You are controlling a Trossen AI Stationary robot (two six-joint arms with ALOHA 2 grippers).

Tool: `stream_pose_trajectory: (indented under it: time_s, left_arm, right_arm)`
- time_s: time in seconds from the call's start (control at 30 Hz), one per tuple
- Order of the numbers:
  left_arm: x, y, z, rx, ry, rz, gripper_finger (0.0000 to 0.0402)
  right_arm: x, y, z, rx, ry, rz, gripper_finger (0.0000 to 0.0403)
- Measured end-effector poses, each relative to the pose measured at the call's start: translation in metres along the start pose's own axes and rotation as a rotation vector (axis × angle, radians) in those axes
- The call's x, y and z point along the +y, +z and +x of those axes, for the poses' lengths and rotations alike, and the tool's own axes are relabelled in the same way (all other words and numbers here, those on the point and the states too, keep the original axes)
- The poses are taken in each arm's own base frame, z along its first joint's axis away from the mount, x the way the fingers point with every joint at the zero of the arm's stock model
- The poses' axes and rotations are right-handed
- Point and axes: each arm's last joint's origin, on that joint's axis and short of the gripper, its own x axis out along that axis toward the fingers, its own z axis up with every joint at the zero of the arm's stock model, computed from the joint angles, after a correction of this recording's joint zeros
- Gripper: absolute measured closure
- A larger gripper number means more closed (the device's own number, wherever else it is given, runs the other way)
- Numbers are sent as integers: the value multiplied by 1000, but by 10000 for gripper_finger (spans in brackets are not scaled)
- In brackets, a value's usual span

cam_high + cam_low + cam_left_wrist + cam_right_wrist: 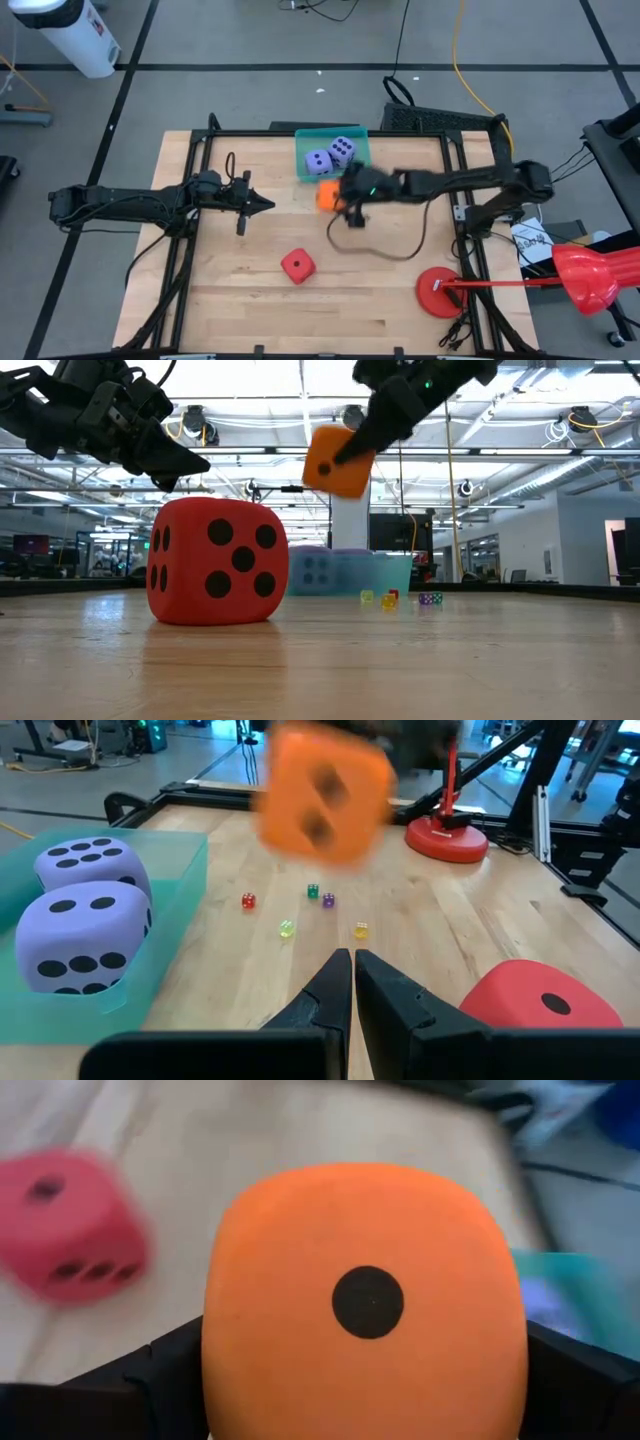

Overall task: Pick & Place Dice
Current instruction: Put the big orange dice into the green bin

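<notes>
From above, the right gripper clamps the orange die just at 6 o'clock of the teal tray, which holds two purple dice. The red die sits on the desk at 7 o'clock. At desk level, the orange die hangs airborne. The left gripper is closed, empty.

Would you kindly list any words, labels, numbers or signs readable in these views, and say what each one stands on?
No readable words or numbers in any view.
White cylinder, floor at top left: a red and dark label, too small to read.
White papers by the table's right edge: dark print, too blurred to read.
Dice carry pips only: the orange die in the right gripper shows one pip; the red die shows five.
</notes>
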Motion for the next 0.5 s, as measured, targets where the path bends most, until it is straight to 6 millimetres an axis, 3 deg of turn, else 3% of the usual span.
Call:
stream_pose_trajectory:
  time_s: [0.23, 0.37, 0.5]
  left_arm:
    - [0, 0, 0, -2, 0, 0, 376]
    - [0, 0, 0, -2, 1, -2, 376]
    - [0, 0, 0, -2, 1, -3, 376]
  right_arm:
    - [-73, -5, -37, -51, -204, 218, 33]
    - [-103, -27, -39, 56, -282, 355, 33]
    - [-122, -49, -29, 175, -323, 417, 33]
